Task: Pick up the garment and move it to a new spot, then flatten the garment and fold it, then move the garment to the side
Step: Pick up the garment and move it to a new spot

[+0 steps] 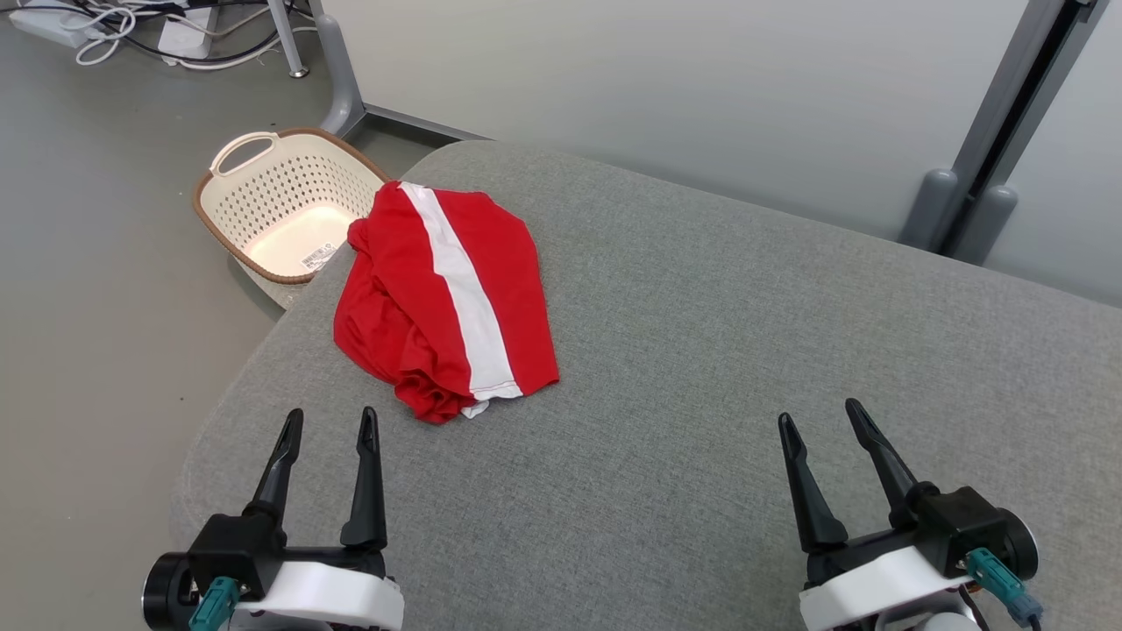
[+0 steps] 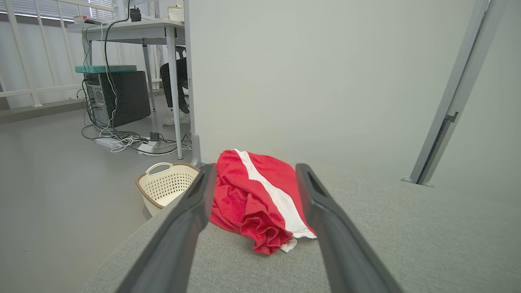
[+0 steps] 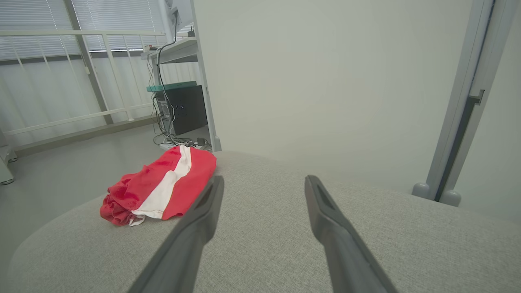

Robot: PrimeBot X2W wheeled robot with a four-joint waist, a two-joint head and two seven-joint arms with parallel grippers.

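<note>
While both grippers hover with fingers spread and empty, left gripper [image 1: 329,421] nearer, right gripper [image 1: 820,412] well apart, a crumpled red garment [image 1: 443,302] with a white stripe lies at the grey cushioned table's [image 1: 701,350] far-left edge, beside a cream basket [image 1: 280,202].

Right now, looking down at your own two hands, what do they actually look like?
The left gripper and right gripper match: each has two long, dark fingers tapering to points, set in a black block on a white housing. A teal plug sticks out near each base, beside a round black disc.
</note>
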